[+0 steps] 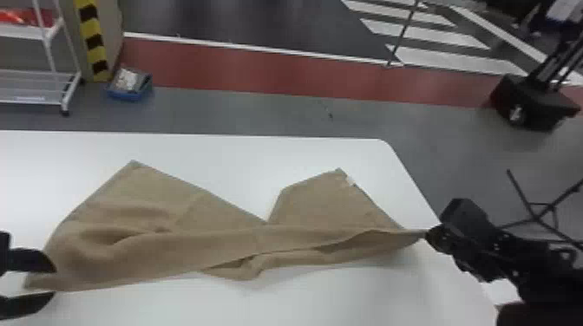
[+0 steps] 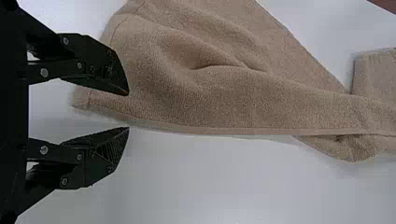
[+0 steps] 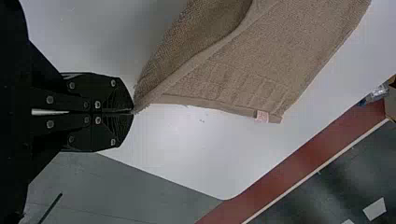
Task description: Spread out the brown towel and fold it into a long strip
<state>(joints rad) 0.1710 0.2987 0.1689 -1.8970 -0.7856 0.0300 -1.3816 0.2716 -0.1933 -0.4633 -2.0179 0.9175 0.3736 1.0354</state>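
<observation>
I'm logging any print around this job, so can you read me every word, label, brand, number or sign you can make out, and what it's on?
No text can be read.
Small tag on the edge of the brown towel: too small to read.
Yellow-and-black striped post: stripes, no words that I can make out.

A white table (image 1: 321, 156) with a rounded far right corner is supporting the brown towel (image 1: 173, 255), which is lying wrinkled and partly folded across it, two towel corners pointing toward the far edge
</observation>
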